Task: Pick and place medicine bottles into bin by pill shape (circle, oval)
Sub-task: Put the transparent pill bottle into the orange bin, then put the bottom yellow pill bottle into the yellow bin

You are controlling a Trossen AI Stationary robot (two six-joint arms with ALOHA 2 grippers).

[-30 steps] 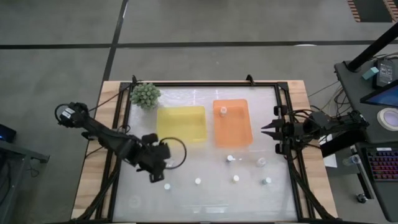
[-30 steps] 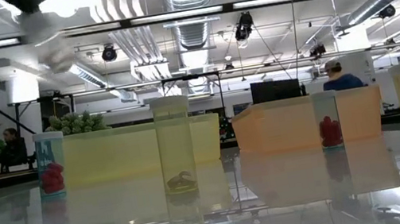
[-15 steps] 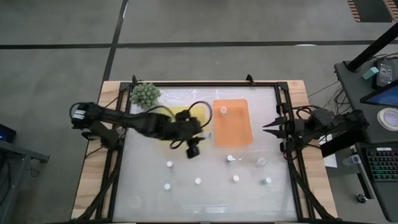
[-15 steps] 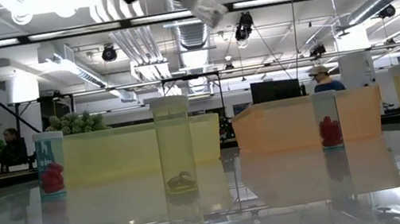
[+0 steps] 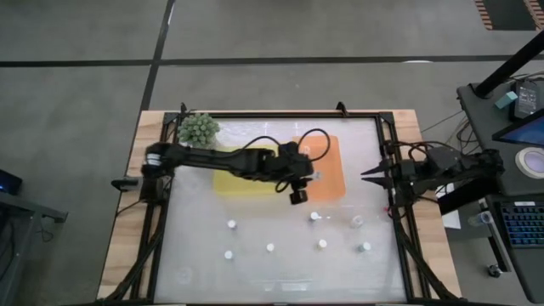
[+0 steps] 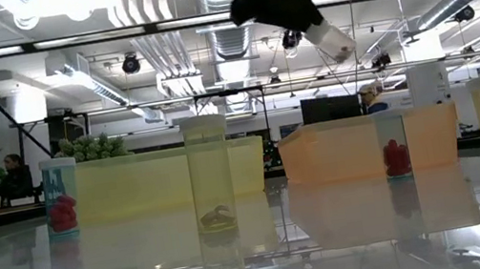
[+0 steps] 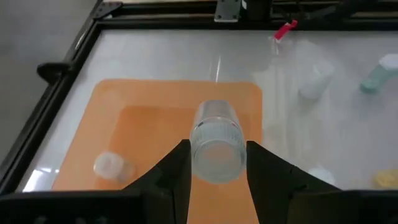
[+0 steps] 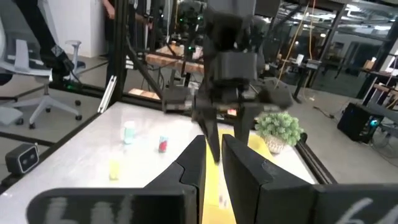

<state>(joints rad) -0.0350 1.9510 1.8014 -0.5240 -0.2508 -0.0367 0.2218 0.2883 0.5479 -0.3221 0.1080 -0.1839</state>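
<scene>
Your left arm reaches from the tabletop's (image 5: 195, 263) left edge, past the green spiky plant (image 5: 198, 128) at the far left corner and across the yellow bin (image 5: 228, 167). Your left hand (image 7: 216, 171) hangs over the near left part of the orange bin (image 5: 327, 174), its two fingers (image 7: 173, 177) closed against the sides of one medicine bottle (image 7: 215, 142). In the left wrist view that bottle sits lengthwise between the fingers, its clear body pointing out over the orange floor. In the low view the held bottle (image 6: 332, 40) is tilted, well above the bins. A second bottle (image 7: 111, 165) lies inside the orange bin, near its far wall.

The loose bottles stand in front of the bins on the tabletop, well apart from one another: one (image 5: 231, 224) below the yellow bin, one (image 5: 228, 254) nearer the front edge, one (image 5: 270, 247) toward the middle, one (image 5: 315, 216) just in front of the orange bin, one (image 5: 323, 244) beyond it toward the front, then one (image 5: 358, 220) and one (image 5: 365, 247) toward the right edge.

Your right hand (image 5: 371, 175) waits at the tabletop's right edge, pointing inward; its fingers (image 8: 194, 163) stand only slightly apart with nothing between them.
</scene>
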